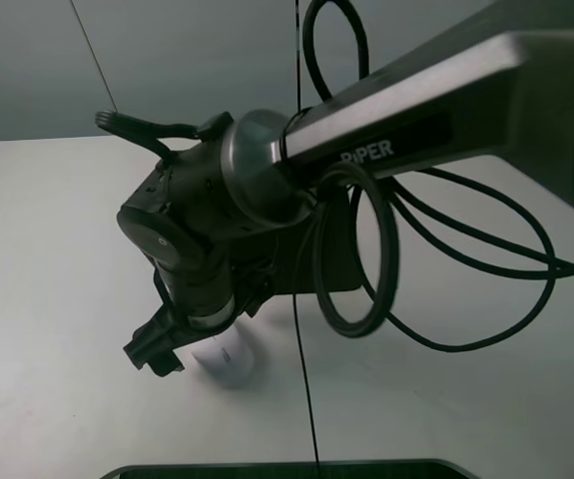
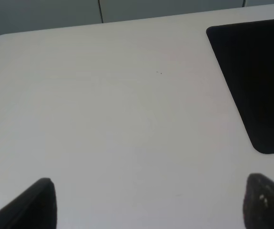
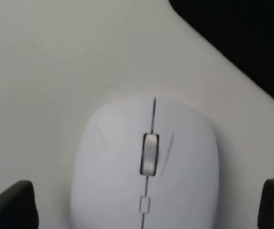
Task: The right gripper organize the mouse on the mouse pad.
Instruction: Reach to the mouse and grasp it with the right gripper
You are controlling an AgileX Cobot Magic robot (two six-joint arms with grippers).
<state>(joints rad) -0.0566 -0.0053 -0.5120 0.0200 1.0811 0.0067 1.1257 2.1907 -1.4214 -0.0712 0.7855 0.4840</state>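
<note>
The white mouse (image 1: pixel 225 361) lies on the white table, just off a rounded corner of the black mouse pad (image 1: pixel 338 261). The arm hides most of the pad in the high view. My right gripper (image 1: pixel 165 345) reaches across the middle and hangs close over the mouse. In the right wrist view the gripper (image 3: pixel 144 210) is open, with one black fingertip (image 3: pixel 10 205) on each side of the mouse (image 3: pixel 146 162) and the pad (image 3: pixel 241 33) beyond it. My left gripper (image 2: pixel 148 210) is open and empty over bare table, with the pad (image 2: pixel 260 81) ahead to one side.
Black cables (image 1: pixel 436 269) loop from the right arm over the table (image 1: pixel 47 259). A dark edge (image 1: pixel 287 469) runs along the table's near side. A thin dark line (image 1: pixel 304 399) crosses the table near the mouse.
</note>
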